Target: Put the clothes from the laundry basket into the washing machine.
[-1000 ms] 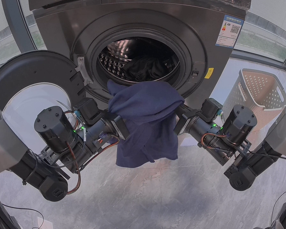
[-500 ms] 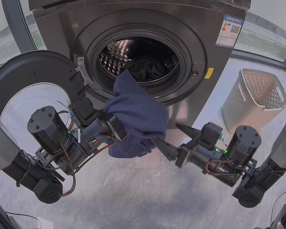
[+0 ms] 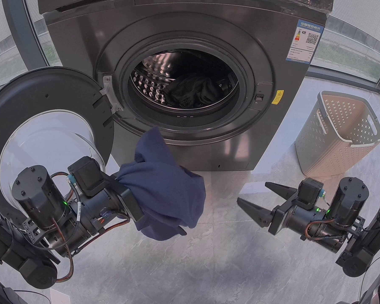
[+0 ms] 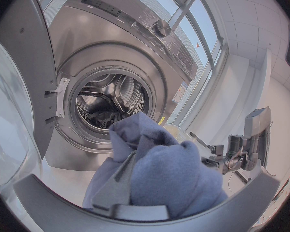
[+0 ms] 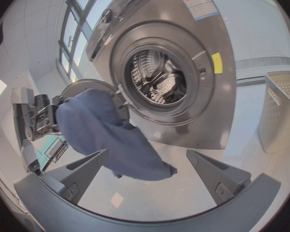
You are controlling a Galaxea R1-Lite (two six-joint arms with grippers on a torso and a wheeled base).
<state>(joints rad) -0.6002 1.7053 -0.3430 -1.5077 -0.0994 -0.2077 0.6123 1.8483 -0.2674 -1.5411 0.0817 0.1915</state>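
Observation:
A navy blue garment hangs bunched over my left gripper, which is shut on it low in front of the washing machine, below the drum opening. In the left wrist view the cloth wraps the fingers and covers most of them. Dark clothes lie inside the drum. My right gripper stands open and holds nothing, low over the floor to the right of the garment. The laundry basket stands on the floor at the right.
The round washer door is swung open to the left, close behind my left arm. Grey tiled floor lies between the arms and the machine. Windows run behind and beside the machine. The basket stands beside the machine's right corner.
My right gripper let go of the blue garment and drew back down to the right. The left arm pulled away from the opening, carrying the garment with it.

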